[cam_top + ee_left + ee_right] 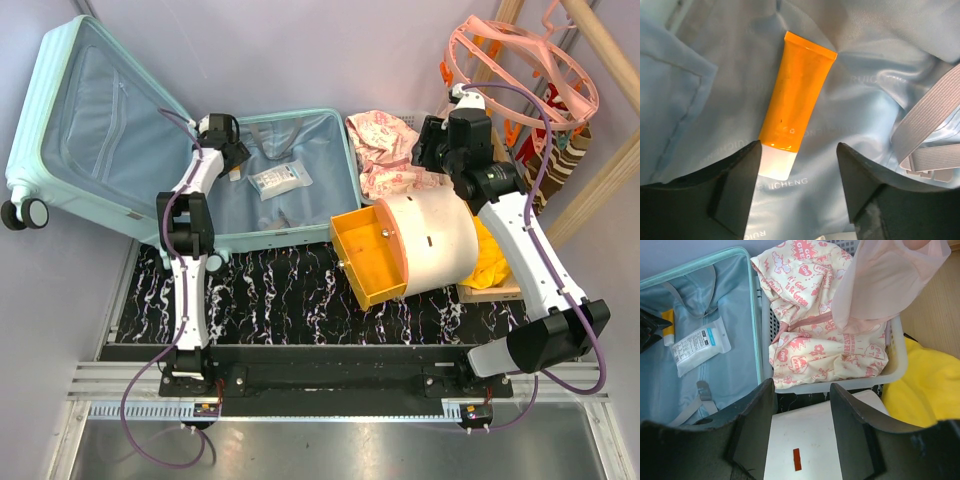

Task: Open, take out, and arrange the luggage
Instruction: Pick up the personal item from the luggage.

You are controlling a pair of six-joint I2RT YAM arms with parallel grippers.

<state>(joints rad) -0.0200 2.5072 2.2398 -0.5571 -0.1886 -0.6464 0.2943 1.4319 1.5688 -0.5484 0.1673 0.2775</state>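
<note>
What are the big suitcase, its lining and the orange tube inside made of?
The suitcase looks like hard matte plastic: its open lid stands stiff. The lining seems thin synthetic cloth with a slight sheen, wrinkled and stitched. The tube looks like soft glossy plastic, crimped flat at one end.

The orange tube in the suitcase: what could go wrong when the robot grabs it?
The left gripper, open, lines up with only the white cap of the orange tube, so it might slip out. The tube lies flat on soft suitcase lining, so the fingers could pinch fabric too. The grey strap nearby might snag.
</note>
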